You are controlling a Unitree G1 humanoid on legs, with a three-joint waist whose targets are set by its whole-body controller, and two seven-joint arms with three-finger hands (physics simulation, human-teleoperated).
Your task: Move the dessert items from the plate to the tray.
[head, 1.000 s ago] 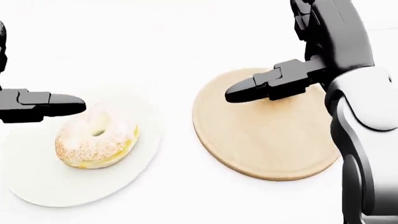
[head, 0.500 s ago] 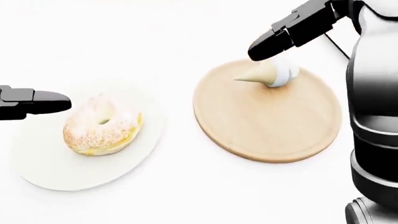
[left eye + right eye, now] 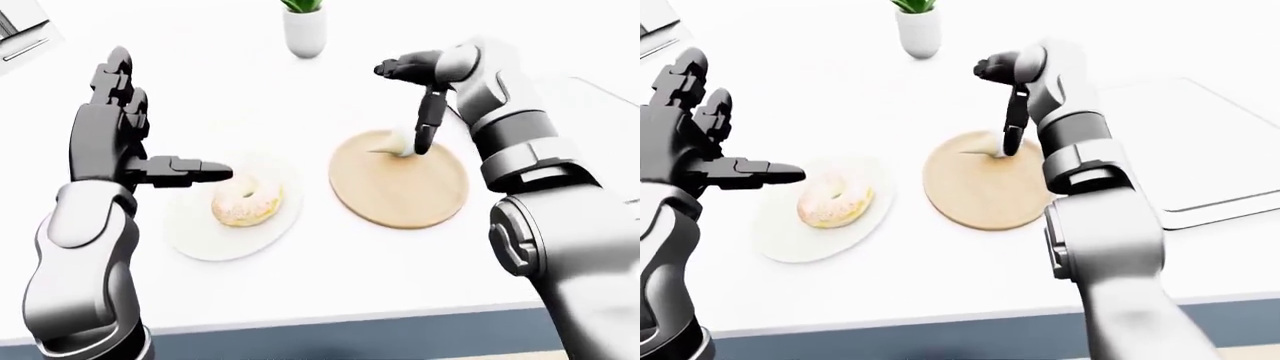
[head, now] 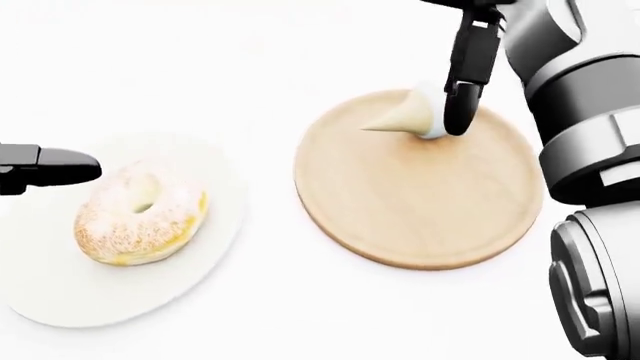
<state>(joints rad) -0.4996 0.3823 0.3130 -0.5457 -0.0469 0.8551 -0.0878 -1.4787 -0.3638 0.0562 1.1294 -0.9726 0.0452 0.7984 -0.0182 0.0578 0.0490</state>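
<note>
Cone pastry (image 4: 410,114) lies just beside right hand (image 4: 462,82).

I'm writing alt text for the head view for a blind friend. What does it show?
A sugared donut sits on a white plate at left, and a small cone lies on a round wooden tray at right. The right hand points a finger down beside the cone; the left hand hovers by the donut.
</note>
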